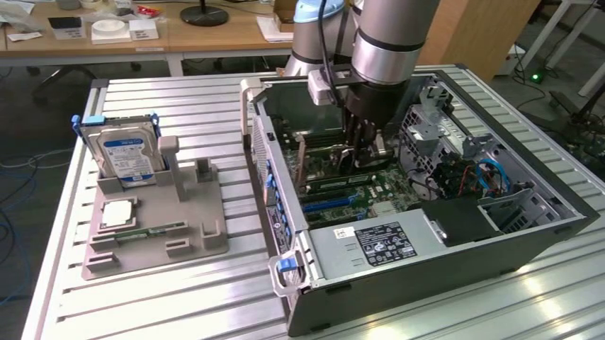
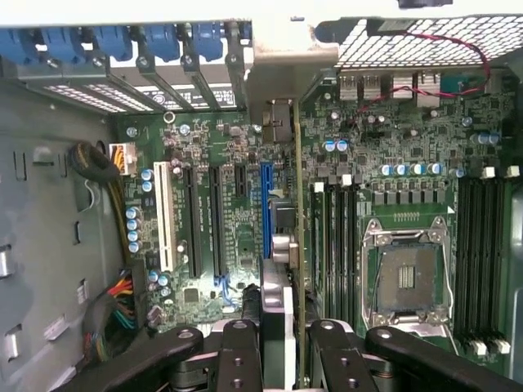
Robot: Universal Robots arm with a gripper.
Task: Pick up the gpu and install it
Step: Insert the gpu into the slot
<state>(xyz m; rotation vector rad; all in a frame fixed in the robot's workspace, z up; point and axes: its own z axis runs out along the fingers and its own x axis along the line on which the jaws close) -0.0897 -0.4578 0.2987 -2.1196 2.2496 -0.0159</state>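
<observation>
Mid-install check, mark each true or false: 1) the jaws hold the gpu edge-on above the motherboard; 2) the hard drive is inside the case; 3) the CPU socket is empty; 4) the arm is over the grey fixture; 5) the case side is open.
1) True: the gripper grips the gpu above the motherboard.
2) False: the hard drive stands in the grey fixture outside the computer case.
3) True: the CPU socket is bare.
4) False: the arm reaches into the case.
5) True.
</observation>
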